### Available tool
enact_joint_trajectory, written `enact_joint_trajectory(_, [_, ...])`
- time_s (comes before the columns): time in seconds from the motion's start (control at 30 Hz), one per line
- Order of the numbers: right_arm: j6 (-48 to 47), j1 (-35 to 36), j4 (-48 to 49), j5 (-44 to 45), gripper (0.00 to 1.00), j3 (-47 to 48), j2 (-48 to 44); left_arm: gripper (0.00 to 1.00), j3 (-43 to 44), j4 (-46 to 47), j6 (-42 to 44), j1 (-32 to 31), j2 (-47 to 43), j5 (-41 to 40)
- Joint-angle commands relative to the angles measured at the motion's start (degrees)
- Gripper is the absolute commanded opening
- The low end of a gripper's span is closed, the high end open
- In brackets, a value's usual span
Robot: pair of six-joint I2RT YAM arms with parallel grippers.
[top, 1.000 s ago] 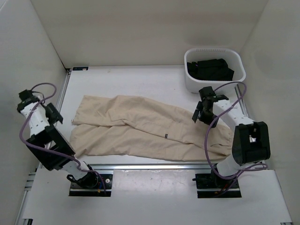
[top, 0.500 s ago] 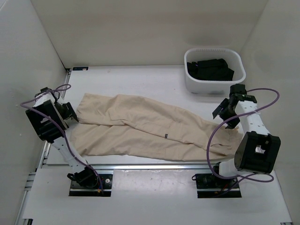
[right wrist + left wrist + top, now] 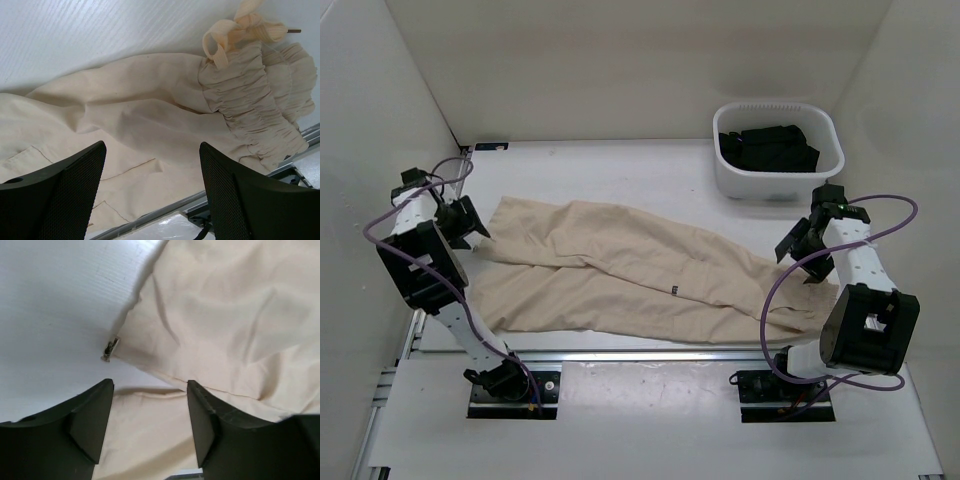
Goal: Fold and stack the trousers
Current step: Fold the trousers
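I see both claws spread wide: leg hems (image 3: pixel 135 335) of the trousers (image 3: pixel 640 270) under left claw (image 3: pixel 150 390), waistband (image 3: pixel 250 100) (gathered) under right claw (image 3: pixel 152 150).

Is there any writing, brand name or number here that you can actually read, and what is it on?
No text can be read in any view.
On the trousers, the dark tag: too small to read.
At a leg hem, the small label: blurred, unreadable.
On the white basket: no markings visible.
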Motion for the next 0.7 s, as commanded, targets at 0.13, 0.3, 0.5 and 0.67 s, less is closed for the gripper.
enact_joint_trajectory(0.13, [-0.92, -0.21, -2.03, 1.42, 0.80, 1.68, -1.01, 0.78, 3.67, 1.60, 0.23, -0.43, -2.55, -4.90])
enact_joint_trajectory(0.3, [0.92, -0.74, -2.55, 1.42, 0.80, 2.20, -0.48, 0.88, 3.16, 1.60, 0.23, -1.48, 5.54, -6.23])
enact_joint_trajectory(0.5, [7.25, -1.27, -7.02, 1.42, 0.80, 2.12, 0.04, 0.70, 1.39, 3.26, 0.23, -4.20, 8.01, -6.23])
enact_joint_trajectory(0.67, [12.08, -1.27, -12.74, 4.31, 0.81, -2.80, -5.22, 0.14, 1.39, 3.27, 0.23, -4.21, 8.54, -6.75])
